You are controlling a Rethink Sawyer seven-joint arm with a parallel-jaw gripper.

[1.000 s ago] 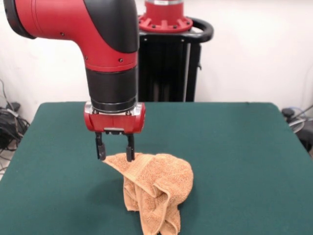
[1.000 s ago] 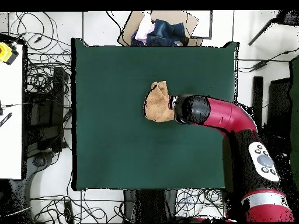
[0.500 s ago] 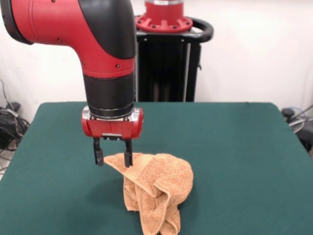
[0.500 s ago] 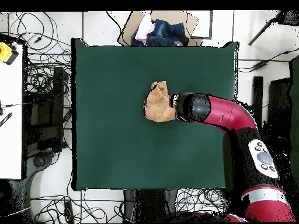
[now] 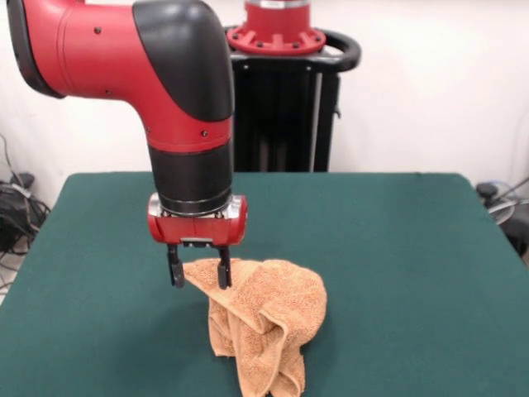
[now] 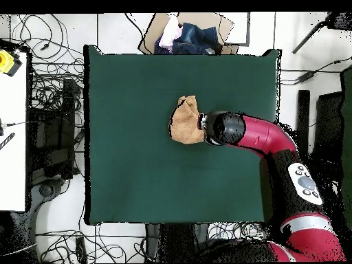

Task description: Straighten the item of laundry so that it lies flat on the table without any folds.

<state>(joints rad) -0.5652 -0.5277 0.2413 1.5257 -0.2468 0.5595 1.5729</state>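
Note:
The item of laundry point(image 5: 263, 318) is an orange-tan towel lying bunched and folded on the green table point(image 5: 397, 273), with a tail hanging toward the near edge. My gripper point(image 5: 199, 275) stands open over the towel's left corner. One finger is left of the corner and the other rests on the cloth, so the corner lies between them. In the overhead view the towel point(image 6: 184, 121) sits near the table's point(image 6: 137, 165) middle. The arm's wrist point(image 6: 225, 128) touches its right edge and hides the gripper's tips.
An open cardboard box point(image 6: 189, 34) with clothes stands beyond the table's top edge in the overhead view. Cables lie on the floor around the table. A white bench point(image 6: 14, 130) stands at the left.
The gripper has come lower and shifted a little to the right in the front view, onto the towel's left corner. The towel keeps its shape and place.

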